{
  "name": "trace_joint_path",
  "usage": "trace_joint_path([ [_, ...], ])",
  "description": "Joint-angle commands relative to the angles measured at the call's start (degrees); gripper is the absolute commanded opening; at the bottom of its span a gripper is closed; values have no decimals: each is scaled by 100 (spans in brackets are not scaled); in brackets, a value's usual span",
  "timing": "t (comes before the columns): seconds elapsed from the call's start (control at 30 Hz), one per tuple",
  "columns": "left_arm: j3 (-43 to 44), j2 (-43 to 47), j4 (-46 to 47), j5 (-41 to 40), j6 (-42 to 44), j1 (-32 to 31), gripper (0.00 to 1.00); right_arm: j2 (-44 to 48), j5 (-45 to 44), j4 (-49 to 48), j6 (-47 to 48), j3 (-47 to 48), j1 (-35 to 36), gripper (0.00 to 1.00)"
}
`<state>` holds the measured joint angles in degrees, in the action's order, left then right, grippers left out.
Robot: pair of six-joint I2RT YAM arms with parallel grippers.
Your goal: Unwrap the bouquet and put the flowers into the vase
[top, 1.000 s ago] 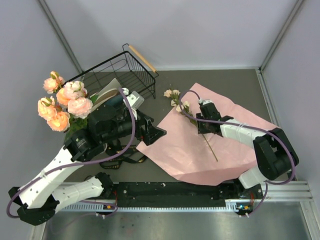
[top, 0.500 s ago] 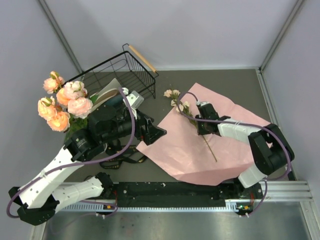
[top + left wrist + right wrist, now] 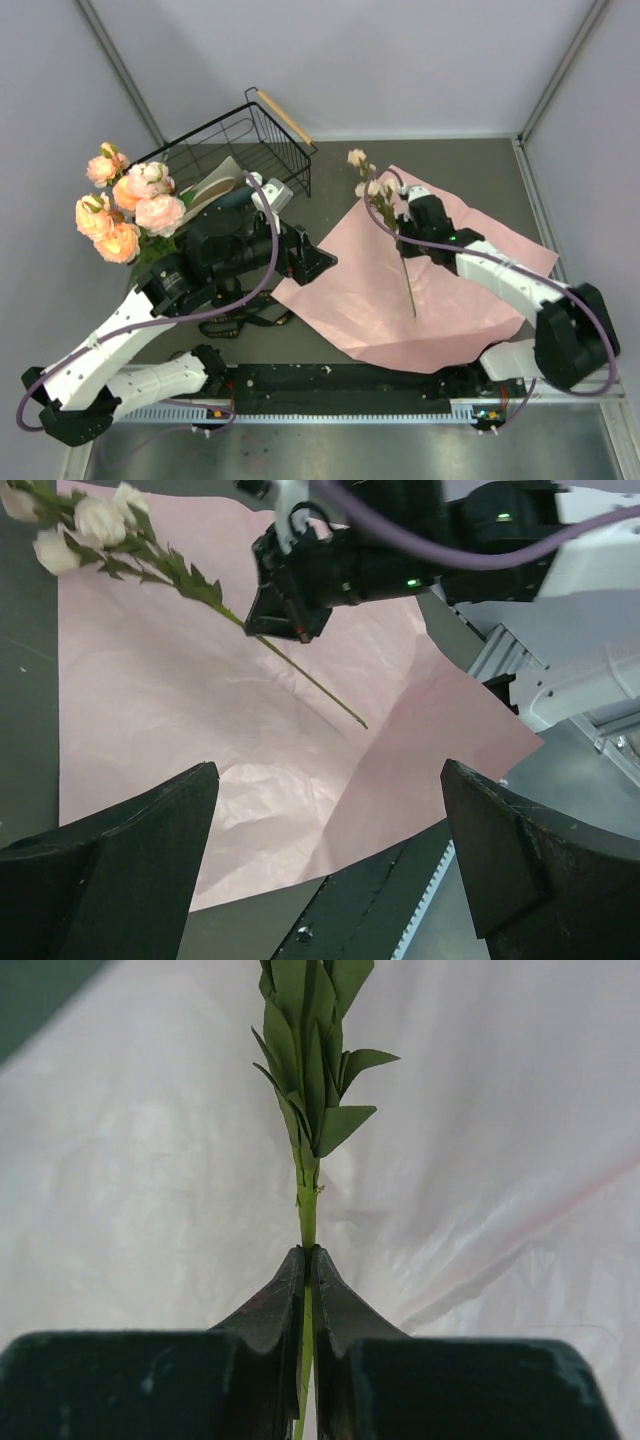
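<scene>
The bouquet's pink paper (image 3: 450, 300) lies unfolded flat on the table. My right gripper (image 3: 404, 236) is shut on the thin green stem of a sprig of small cream buds (image 3: 370, 185) and holds it above the paper. In the right wrist view the stem (image 3: 306, 1210) runs between the closed fingers, with leaves (image 3: 310, 1050) above. Peach and pink roses (image 3: 125, 208) stand at the far left; their base and the vase are hidden behind my left arm. My left gripper (image 3: 322, 262) hangs open over the paper's left edge, with nothing between its fingers (image 3: 120, 860).
A black wire basket (image 3: 235, 140) with a wooden handle (image 3: 285, 117) stands at the back left, close behind my left arm. Grey walls close in the table on three sides. The metal rail (image 3: 350, 385) with the arm bases runs along the near edge.
My right gripper has shut on the sprig's stem and lifted it off the paper, the buds swinging toward the back. The left arm has shifted only slightly.
</scene>
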<state>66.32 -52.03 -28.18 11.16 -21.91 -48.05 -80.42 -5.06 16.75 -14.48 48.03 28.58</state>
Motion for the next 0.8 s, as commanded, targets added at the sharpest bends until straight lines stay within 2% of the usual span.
trace_joint_path([
  [0.0,100,-27,375,-202,-138,6,99,1168,584,-14,174,444,95,0],
  [0.1,74,-18,472,-202,-217,6,99,1783,1409,-75,95,321,95,0],
  [0.23,-31,157,665,-307,-410,33,99,2434,2780,-637,-309,-126,87,0],
  [0.3,-128,420,874,-613,-620,42,99,2829,3807,-1549,-783,-626,95,0],
  [0.37,-400,667,1103,-1026,-787,76,99,3075,4396,-2504,-1317,-1109,148,0],
  [0.43,-715,1036,1595,-1072,-1016,173,99,3296,4566,-2843,-1574,-1322,209,0],
  [0.53,-1033,1318,2079,-993,-1315,235,90,3436,4786,-2976,-1742,-1419,341,0],
  [0.57,-1069,1336,2106,-1019,-1403,244,77,3480,4847,-2976,-1760,-1419,402,0],
  [0.67,-1218,1388,2264,-1063,-1632,252,62,3595,4918,-3037,-1839,-1375,473,0],
  [0.77,-1446,1494,2475,-1379,-1834,261,61,3621,5050,-3169,-1927,-1331,508,0],
])
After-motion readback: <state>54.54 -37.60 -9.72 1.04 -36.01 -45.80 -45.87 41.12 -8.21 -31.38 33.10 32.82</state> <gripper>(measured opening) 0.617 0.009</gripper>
